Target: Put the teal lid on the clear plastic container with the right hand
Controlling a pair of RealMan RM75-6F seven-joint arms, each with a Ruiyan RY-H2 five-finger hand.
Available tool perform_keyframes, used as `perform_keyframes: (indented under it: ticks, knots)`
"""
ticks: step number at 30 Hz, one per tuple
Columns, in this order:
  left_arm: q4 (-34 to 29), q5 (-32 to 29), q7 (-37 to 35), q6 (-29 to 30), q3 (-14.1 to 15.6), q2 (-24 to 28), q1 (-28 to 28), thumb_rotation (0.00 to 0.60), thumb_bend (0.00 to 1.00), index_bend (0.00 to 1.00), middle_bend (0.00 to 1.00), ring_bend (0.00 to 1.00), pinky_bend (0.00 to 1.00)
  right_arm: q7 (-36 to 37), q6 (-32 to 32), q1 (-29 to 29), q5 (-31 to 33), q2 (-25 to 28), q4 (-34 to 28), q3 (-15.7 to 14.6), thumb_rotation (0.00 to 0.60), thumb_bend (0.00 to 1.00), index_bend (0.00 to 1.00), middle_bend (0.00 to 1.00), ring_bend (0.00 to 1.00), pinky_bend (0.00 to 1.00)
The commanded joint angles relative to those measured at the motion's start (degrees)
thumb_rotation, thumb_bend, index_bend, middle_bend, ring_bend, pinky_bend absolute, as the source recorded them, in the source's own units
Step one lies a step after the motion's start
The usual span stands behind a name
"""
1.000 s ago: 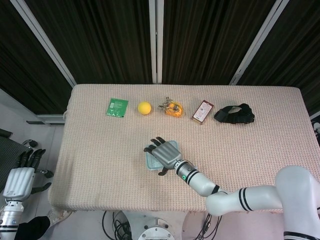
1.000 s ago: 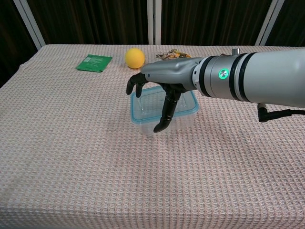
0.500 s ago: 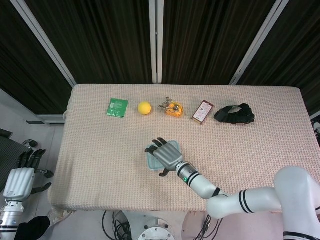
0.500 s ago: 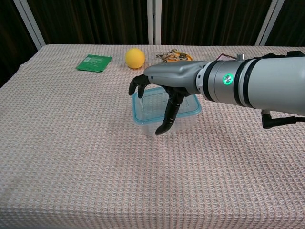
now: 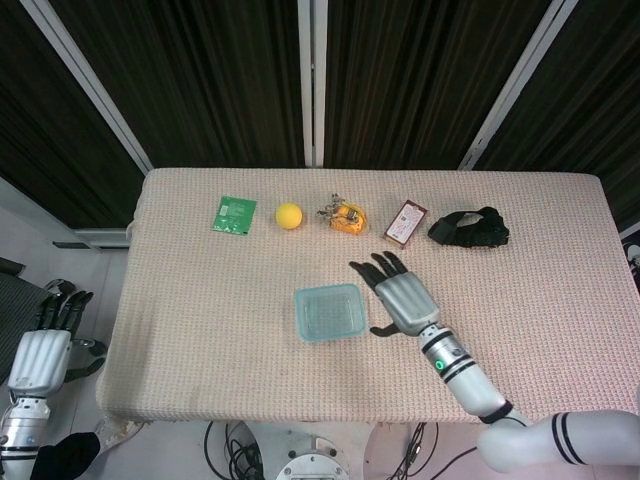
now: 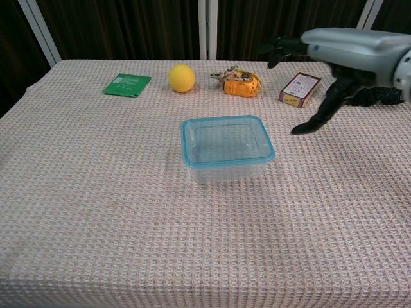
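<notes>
The clear plastic container (image 5: pixel 328 312) (image 6: pixel 226 158) stands mid-table with the teal lid (image 6: pixel 227 139) lying flat on its rim. My right hand (image 5: pixel 401 297) (image 6: pixel 334 61) hovers to the right of it, clear of the lid, fingers spread and holding nothing. My left hand (image 5: pixel 42 350) hangs off the table's left side, fingers apart, empty; the chest view does not show it.
Along the table's far edge lie a green packet (image 5: pixel 234 214), a yellow ball (image 5: pixel 289 216), an orange bundle (image 5: pixel 345 217), a brown box (image 5: pixel 405 223) and a black cloth (image 5: pixel 469 229). The table (image 5: pixel 200 330) has a woven beige cover.
My right hand has lifted off the lidded container and moved away to the right. The lid stays on the container. The left hand has barely shifted.
</notes>
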Motion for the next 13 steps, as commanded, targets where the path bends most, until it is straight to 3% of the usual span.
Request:
perform_keyframes:
  ticks: [1,6,13]
  knots:
    - [-0.3,0.5,0.9,0.6,-0.5,-0.1,-0.4,0.600,0.00,0.08,0.06,0.00,0.03,5.7,8.9,-9.0,-7.7,6.1,-1.3,-4.8,0.600,0.00,0.00,0.05,0.00,0.00]
    - [-1.6,1.4,3.8,2.2,-1.6,-0.1,-0.9,0.600,0.00,0.08,0.06,0.00,0.02,11.9,17.8,-19.2,-14.0,9.9,1.7,-8.5,0.600,0.00,0.00,0.00,0.00,0.00]
    - [-4.5,1.7,7.1,3.1,-1.9,0.7,-1.0,0.600,0.00,0.08,0.06,0.00,0.02,19.7,22.0,-27.3,-18.6,12.0,5.7,-10.0,0.600,0.00,0.00,0.00,0.00,0.00]
